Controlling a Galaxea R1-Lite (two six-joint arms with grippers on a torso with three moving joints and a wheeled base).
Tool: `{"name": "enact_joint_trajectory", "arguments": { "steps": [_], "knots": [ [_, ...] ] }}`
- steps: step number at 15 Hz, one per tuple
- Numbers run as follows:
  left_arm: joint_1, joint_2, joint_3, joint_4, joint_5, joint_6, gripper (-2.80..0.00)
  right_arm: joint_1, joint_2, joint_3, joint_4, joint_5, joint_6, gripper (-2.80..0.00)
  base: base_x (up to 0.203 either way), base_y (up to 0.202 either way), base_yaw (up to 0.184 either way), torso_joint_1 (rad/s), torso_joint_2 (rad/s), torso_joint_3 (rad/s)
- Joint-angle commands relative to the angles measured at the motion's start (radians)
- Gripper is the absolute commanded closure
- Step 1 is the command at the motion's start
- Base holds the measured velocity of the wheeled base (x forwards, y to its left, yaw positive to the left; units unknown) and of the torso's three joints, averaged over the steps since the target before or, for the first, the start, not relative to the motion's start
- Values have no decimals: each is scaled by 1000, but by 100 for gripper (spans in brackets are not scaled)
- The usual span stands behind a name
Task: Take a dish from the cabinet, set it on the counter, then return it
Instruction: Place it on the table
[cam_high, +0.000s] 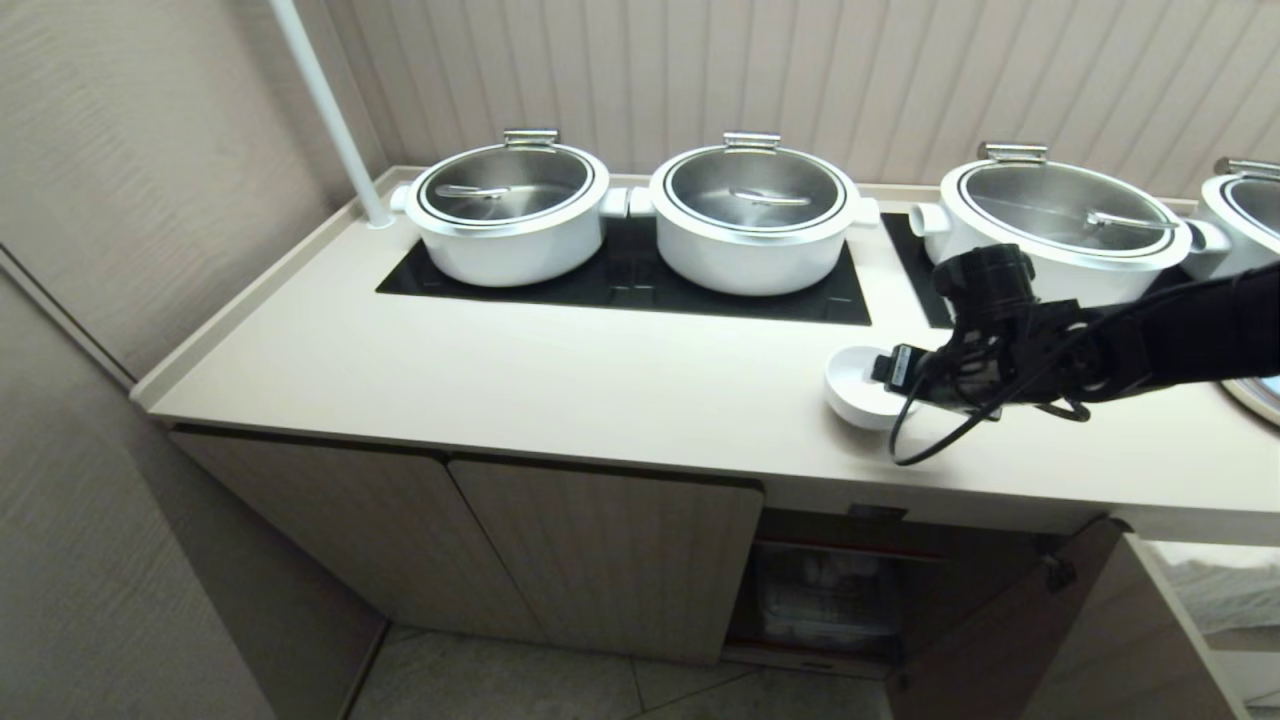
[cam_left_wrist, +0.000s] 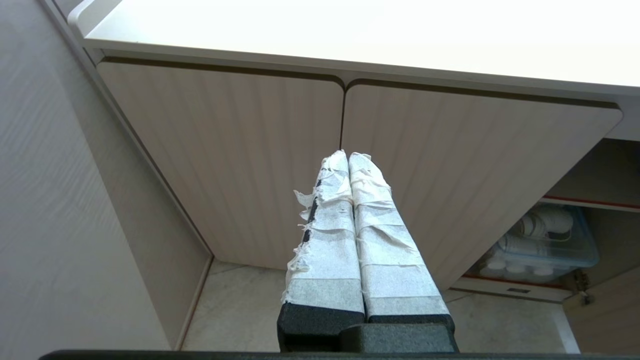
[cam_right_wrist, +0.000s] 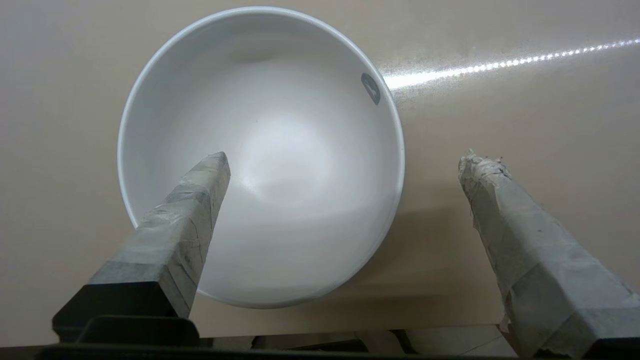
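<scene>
White dish (cam_right_wrist: 280, 150) sits on the counter (cam_high: 560, 380) — right claw (cam_right_wrist: 345, 162) spread wide; left claw (cam_left_wrist: 348, 157) pressed together.

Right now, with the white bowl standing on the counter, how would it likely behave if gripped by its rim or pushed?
The bowl looks glossy, so the open right gripper may slip. Probably rigid and chip-prone. Pushed on the smooth counter, it likely slides.

The right arm (cam_high: 1180, 340) is black and bulky, with a round black camera housing on its wrist and a looping black cable beneath; both grippers' fingers (cam_left_wrist: 345, 240) are black, wrapped in frayed pale tape (cam_right_wrist: 185, 225)
</scene>
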Motion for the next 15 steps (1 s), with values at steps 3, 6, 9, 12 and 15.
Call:
{"name": "enact_joint_trajectory", "arguments": {
  "steps": [3, 6, 9, 12, 15],
  "knots": [
    [0, 0, 0, 0, 1, -1, 0, 1, -24, 59, -119, -28, -85, -280, 0, 0, 0, 0, 0, 0],
    [0, 0, 0, 0, 1, -1, 0, 0, -29, 67, -131, -30, -104, -280, 0, 0, 0, 0, 0, 0],
    [0, 0, 0, 0, 1, -1, 0, -2, -49, 142, -237, -37, -157, -280, 0, 0, 0, 0, 0, 0],
    [0, 0, -1, 0, 1, -1, 0, -2, -62, 194, -313, -36, -199, -280, 0, 0, 0, 0, 0, 0],
    [0, 0, 0, 0, 1, -1, 0, -2, -70, 197, -314, -36, -200, -280, 0, 0, 0, 0, 0, 0]
  ]
}}
